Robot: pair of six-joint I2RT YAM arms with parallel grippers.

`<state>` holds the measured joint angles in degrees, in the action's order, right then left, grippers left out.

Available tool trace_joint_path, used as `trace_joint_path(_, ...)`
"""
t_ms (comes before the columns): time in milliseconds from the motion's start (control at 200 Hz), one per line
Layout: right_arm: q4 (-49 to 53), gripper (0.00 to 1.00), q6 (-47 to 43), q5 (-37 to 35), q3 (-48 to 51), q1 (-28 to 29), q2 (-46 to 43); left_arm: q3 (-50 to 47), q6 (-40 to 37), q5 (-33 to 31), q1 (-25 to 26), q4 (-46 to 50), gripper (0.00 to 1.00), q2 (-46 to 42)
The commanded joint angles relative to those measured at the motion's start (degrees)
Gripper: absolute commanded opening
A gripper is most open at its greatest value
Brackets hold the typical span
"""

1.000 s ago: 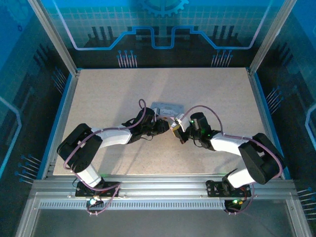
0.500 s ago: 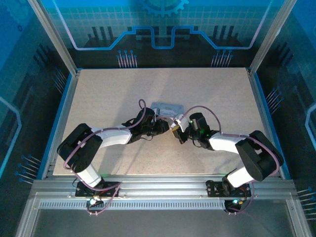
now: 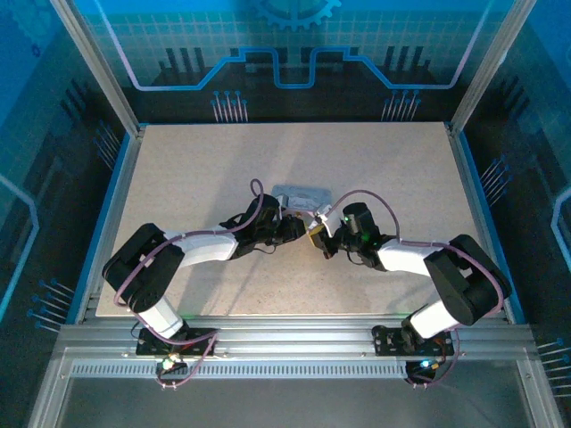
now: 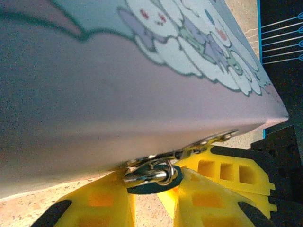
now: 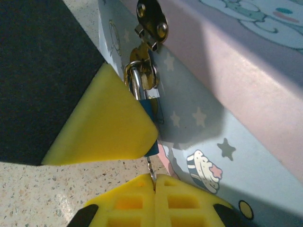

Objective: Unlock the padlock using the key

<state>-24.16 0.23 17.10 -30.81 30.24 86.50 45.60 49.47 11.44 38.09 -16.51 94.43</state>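
Blue-lit panels wall in a speckled beige table [image 3: 178, 178], and near its middle sits a pale cartoon-print tin [image 3: 302, 194] with both arms meeting at its near side. The padlock [image 5: 147, 106] hangs from the tin's hasp [image 5: 151, 21], its silvery shackle through the loop and its bluish body below it. The left gripper [image 4: 152, 189] has its yellow fingers closed in on either side of that body and appears to be pinching it; in the right wrist view one of those fingers [image 5: 104, 127] covers most of the lock's flank. The right gripper [image 5: 155, 189] has its jaws pressed together on the key [image 5: 151, 168], a thin dark sliver that sticks straight out from between them. What matters for the next move is the line-up. The key's shaft runs along the right gripper's own axis and points at the underside of the lock body, just beyond the fingertips. The lock's long axis, from shackle to keyway, looks nearly in line with it. Whether the tip is seated in the keyway cannot be told, since the left finger hides the join. Turning would likely need the shaft kept on that shared line.
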Motion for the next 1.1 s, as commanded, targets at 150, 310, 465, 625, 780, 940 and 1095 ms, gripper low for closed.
trace_joint_path(150, -8.0, 0.0, 2.5, 2.6, -0.2, -0.2, -2.6, 1.5, 0.3, 5.4, 3.0, -2.2, 0.21, -0.8)
trace_joint_path(310, -8.6, 0.0, 3.1, 2.2, 1.5, -0.2, -4.0, 1.5, 2.1, 6.2, 4.6, -4.0, 0.21, 0.3)
trace_joint_path(465, -8.6, 0.0, 3.3, 1.4, 2.7, -0.3, -5.7, 1.3, 3.1, 6.1, 5.2, -4.9, 0.21, 0.7)
trace_joint_path(625, -9.5, 0.0, 5.2, 2.6, 3.5, -0.7, -6.0, 1.2, 3.4, 6.0, 5.2, -6.0, 0.23, 1.4)
trace_joint_path(780, -9.0, 0.0, 9.9, 2.4, 4.7, -0.7, -5.3, 1.3, 3.0, 4.8, 5.0, -6.5, 0.28, 2.3)
trace_joint_path(940, -10.8, 0.0, 17.7, 0.7, 8.5, 0.0, -5.3, 1.2, 3.3, 4.3, 5.1, -7.6, 0.31, 3.1)
trace_joint_path(1095, -7.7, 0.0, 20.9, -0.9, 9.2, 0.3, -8.0, -0.2, 3.9, 3.7, 5.0, -8.9, 0.41, 2.9)
